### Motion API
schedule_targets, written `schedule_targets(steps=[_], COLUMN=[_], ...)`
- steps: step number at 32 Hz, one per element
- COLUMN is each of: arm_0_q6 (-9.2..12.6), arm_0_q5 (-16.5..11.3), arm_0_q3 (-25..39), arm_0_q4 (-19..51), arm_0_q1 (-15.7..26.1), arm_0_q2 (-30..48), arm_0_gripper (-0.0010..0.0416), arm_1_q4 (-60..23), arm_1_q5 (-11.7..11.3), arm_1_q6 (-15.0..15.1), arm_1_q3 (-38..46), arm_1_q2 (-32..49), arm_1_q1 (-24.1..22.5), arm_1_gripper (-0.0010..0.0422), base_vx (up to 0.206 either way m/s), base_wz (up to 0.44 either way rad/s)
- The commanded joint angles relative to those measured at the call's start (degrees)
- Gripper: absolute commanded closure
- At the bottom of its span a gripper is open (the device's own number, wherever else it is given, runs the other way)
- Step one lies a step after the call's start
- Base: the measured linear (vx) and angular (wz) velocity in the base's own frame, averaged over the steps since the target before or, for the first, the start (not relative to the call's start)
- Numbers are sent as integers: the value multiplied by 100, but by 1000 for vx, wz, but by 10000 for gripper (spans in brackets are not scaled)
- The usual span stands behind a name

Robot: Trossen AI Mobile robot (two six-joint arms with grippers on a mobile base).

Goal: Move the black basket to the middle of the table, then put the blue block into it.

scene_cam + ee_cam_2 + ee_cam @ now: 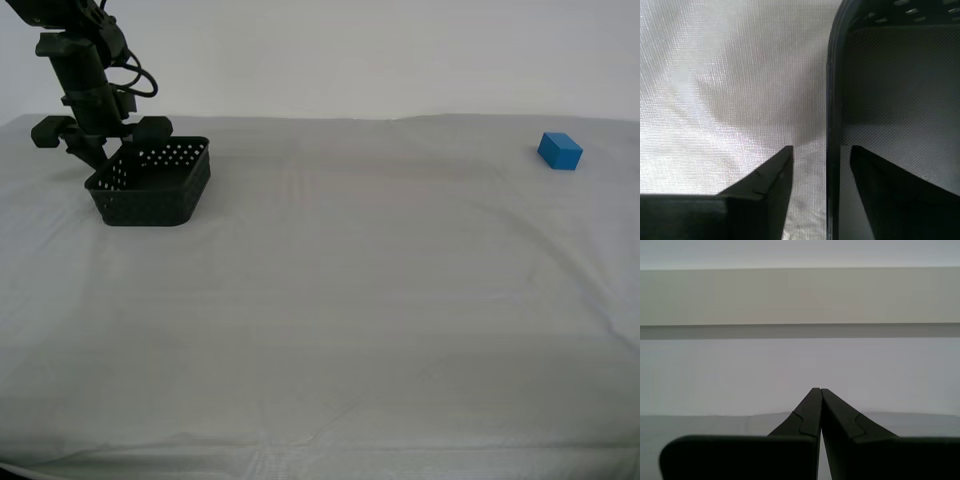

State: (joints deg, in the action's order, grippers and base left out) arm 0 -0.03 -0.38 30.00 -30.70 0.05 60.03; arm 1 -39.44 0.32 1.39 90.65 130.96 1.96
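Table cloth first, the biggest thing here: white-grey, slightly wrinkled, filling nearly the whole exterior view. It looks soft enough to bunch under anything dragged, so lifting seems safer than sliding.

Next down, the black basket sits at the upper left of the exterior view, well off centre. Thin perforated plastic walls and nothing inside suggest it is light and fairly stiff, though a wall may flex and the smooth rim could slip in a pinch. The rim of a side wall looks like the sensible place to hold.

And that is where my second gripper is: jaws spread, straddling the basket's wall, one finger outside over the cloth, one inside. Not yet pinching, as far as I can tell.

My first gripper has its fingers pressed together, holding nothing, looking out at a pale wall.

Smallest, the blue block rests at the upper right of the exterior view, well apart from the basket. Solid and flat-sided, it should take a grip across opposite faces.
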Motion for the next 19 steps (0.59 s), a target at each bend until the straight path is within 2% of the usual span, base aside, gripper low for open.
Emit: schedule_targets(steps=[1, 6, 9, 19], arm_0_q6=[-4, -4, -4, -4], arm_0_q5=[4, 4, 4, 4], arm_0_q3=[4, 4, 4, 4], arm_0_q4=[-13, -13, -13, -13], arm_0_q1=[0, 0, 0, 0], arm_0_q2=[0, 0, 0, 0], arm_0_gripper=[405, 405, 405, 405], arm_1_q4=[24, 74, 85, -22], arm_1_q5=[15, 15, 15, 52], arm_1_q6=[13, 7, -74, -356], arm_1_q3=[-63, -175, -190, -177], arm_1_q2=[2, 2, 2, -92], arm_1_q1=[-4, -4, -9, -22], arm_1_gripper=[296, 350, 417, 414], base_vx=[0, 0, 0, 0], base_wz=[0, 0, 0, 0])
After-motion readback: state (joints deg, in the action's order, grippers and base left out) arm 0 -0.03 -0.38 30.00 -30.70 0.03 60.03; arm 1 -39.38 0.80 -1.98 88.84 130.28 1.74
